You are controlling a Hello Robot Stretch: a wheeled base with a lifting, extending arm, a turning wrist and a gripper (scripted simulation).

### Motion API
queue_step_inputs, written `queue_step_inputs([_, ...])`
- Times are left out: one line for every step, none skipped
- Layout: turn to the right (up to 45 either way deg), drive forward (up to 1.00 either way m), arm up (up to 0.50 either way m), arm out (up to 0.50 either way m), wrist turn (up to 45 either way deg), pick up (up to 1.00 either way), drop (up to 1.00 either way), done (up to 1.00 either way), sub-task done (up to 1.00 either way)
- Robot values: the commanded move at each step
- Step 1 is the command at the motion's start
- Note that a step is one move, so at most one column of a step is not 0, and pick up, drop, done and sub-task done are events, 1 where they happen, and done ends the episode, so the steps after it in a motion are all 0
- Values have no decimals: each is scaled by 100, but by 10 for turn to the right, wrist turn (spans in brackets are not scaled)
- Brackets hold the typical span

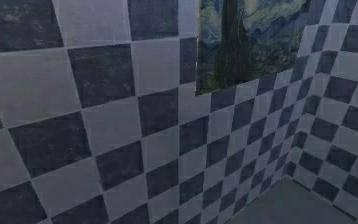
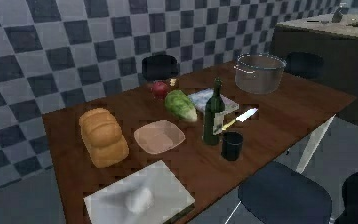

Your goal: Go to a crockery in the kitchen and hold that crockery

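On the table (image 2: 297,105) we take the bottle (image 2: 215,113) as our mark. Well left of it lies the bread (image 2: 104,137). Just left of it sits the pink dish (image 2: 159,136), the crockery we choose, flat on the wood. Just right of the bottle stands a dark mug (image 2: 232,146), and farther right a pot (image 2: 259,72). We judge the dish light, stiff, slippery and breakable, best taken by its raised rim. We cannot tell the gripper's state, nor how the dish lies relative to it.

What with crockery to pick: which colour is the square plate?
The plate is pale pink; arm side view.
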Motion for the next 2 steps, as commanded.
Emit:
queue_step_inputs([0, 0, 50, 0, 0, 0, 0, 0, 0])
queue_step_inputs([0, 0, 38, 0, 0, 0, 0, 0, 0])
